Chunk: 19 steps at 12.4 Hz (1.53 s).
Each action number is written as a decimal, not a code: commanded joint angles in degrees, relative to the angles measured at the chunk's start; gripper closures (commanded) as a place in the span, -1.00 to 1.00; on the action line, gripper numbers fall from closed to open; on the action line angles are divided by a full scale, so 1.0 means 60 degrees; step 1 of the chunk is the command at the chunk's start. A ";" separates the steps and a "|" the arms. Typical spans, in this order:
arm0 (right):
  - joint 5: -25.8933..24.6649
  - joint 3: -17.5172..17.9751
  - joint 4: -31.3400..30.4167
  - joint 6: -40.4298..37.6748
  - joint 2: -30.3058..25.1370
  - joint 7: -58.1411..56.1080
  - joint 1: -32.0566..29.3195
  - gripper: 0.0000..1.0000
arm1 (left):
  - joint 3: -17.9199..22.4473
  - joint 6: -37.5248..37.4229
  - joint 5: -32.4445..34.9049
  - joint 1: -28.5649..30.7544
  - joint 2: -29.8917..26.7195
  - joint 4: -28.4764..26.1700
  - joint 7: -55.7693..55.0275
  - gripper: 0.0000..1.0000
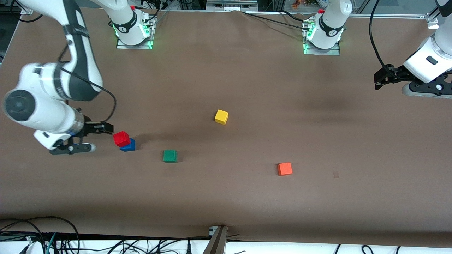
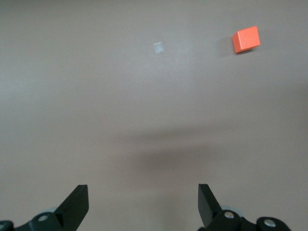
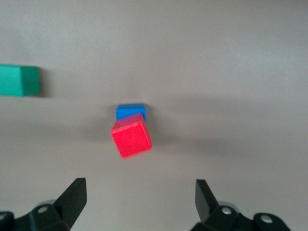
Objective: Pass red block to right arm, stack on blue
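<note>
The red block (image 1: 121, 138) rests on the blue cube (image 1: 128, 146), turned a little and offset, overhanging one edge. The right wrist view shows the same: the red block (image 3: 131, 138) on the blue cube (image 3: 130, 111). My right gripper (image 1: 103, 138) is open and empty well above the height of the stack, toward the right arm's end of the table, not touching it; its fingers (image 3: 74, 197) stand wide apart in the right wrist view (image 3: 139, 192). My left gripper (image 1: 390, 86) waits open and empty at the left arm's end of the table, over bare table in the left wrist view (image 2: 143, 195).
A green cube (image 1: 170, 155) lies beside the stack, toward the middle, and shows in the right wrist view (image 3: 19, 80). A yellow cube (image 1: 221, 116) lies at mid-table. An orange-red cube (image 1: 284, 168) lies nearer the front camera and shows in the left wrist view (image 2: 246, 39).
</note>
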 commanded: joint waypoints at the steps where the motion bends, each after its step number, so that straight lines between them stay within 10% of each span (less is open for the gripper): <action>1: -0.0072 -0.0165 0.1467 -0.2047 0.0081 -0.0017 -0.0050 -1.00 | 0.0003 -0.0389 -0.0120 0.0012 0.0013 0.0174 0.0359 -1.00; 7: -0.0262 0.1720 0.1105 -0.3369 -0.2188 -0.0045 -0.1774 -1.00 | -0.0245 -0.0390 -0.0164 -0.0149 0.0145 0.0452 0.0213 -1.00; 14: -0.0277 0.1826 0.0097 -0.3840 -0.4079 -0.0002 -0.2481 -1.00 | -0.0246 -0.0668 -0.0280 -0.0002 0.0145 0.0497 0.0287 -1.00; 19: -0.0511 0.1738 0.0548 -0.4031 -0.3538 -0.0076 -0.2424 -1.00 | -0.0232 -0.1225 -0.0441 0.0012 0.0116 0.0511 0.0316 -1.00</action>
